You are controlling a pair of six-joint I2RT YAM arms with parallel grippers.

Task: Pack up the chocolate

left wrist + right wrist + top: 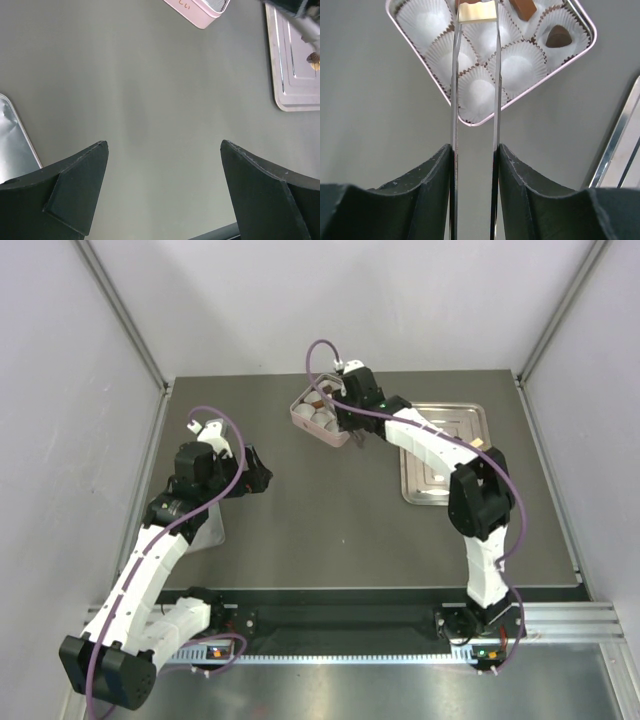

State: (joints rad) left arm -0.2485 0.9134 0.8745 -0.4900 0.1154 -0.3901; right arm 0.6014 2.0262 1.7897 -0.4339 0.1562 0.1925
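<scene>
My right gripper [474,146] is shut on a pair of metal tweezers [454,100]. The tweezer tips pinch a cream chocolate [476,12] over the pink box [470,121], which is lined with white paper cups. A dark heart-shaped chocolate [558,37] and a brown piece [522,8] sit in cups at the box's far side. From above, the right gripper [350,410] hangs over the box [312,420]. My left gripper [255,472] is open and empty above the bare table, also in the left wrist view [164,145].
A silver tray [445,455] lies right of the box; in the left wrist view [295,75] it holds small chocolates [314,58]. A silvery lid [15,140] lies on the table under the left arm. The box corner [200,10] shows at the top.
</scene>
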